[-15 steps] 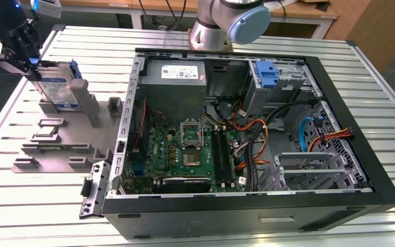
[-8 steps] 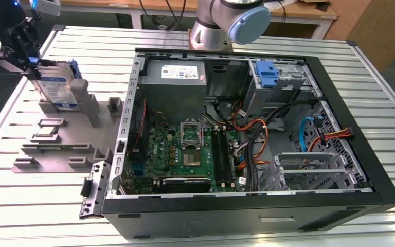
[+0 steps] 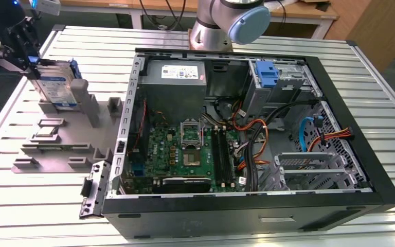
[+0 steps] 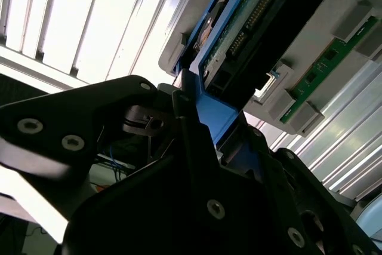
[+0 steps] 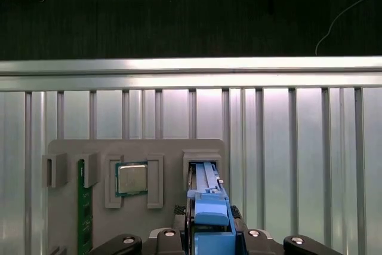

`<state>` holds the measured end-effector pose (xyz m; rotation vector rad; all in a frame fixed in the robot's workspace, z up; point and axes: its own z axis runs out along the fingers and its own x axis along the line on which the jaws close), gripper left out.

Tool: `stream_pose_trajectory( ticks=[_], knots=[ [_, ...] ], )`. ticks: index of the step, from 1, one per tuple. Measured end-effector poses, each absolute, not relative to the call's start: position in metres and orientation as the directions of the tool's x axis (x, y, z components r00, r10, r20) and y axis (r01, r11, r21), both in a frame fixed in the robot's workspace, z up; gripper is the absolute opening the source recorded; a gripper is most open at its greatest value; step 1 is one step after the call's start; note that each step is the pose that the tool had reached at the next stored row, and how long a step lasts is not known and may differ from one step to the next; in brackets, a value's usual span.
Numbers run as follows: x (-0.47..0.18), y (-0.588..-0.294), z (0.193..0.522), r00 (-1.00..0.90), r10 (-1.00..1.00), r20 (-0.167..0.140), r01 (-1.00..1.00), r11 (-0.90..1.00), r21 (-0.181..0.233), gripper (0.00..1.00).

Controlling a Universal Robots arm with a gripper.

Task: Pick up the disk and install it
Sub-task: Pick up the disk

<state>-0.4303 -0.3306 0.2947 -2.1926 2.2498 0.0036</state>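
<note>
The disk (image 3: 59, 87) stands on edge in a slot of the grey fixture (image 3: 67, 149) at the exterior view's left, its white-and-blue label facing out and its blue carrier around it. My gripper (image 3: 30, 62) comes down on its top edge and is shut on the carrier. In the first wrist view the blue carrier edge (image 5: 206, 198) runs between my fingers (image 5: 168, 234) into the fixture slot. The second wrist view shows the disk's green circuit-board side (image 4: 250, 22) and the blue carrier (image 4: 212, 114) clamped in the black gripper (image 4: 197, 123).
The open computer case (image 3: 362, 154) lies to the exterior view's right, with a grey power supply (image 3: 177, 74), a blue bracket (image 3: 269, 74) at the metal drive bay, the motherboard (image 3: 183, 152) and loose cables. A processor (image 5: 131, 178) and a memory stick (image 5: 84, 207) sit in the fixture.
</note>
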Motion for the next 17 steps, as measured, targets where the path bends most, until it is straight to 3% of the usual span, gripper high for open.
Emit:
stream_pose_trajectory(
  ticks=[8,9,17],
  knots=[
    [-0.4303,-0.3306,0.291,-0.026,-1.0,-0.002,-1.0,0.026,0.0,0.38],
    [-0.4303,-0.3307,0.2906,-0.026,-1.0,-0.002,-1.0,0.026,-0.001,0.44],
    [-0.4303,-0.3306,0.2879,-0.026,-1.0,-0.002,-1.0,0.026,-0.004,0.43]
  ],
)
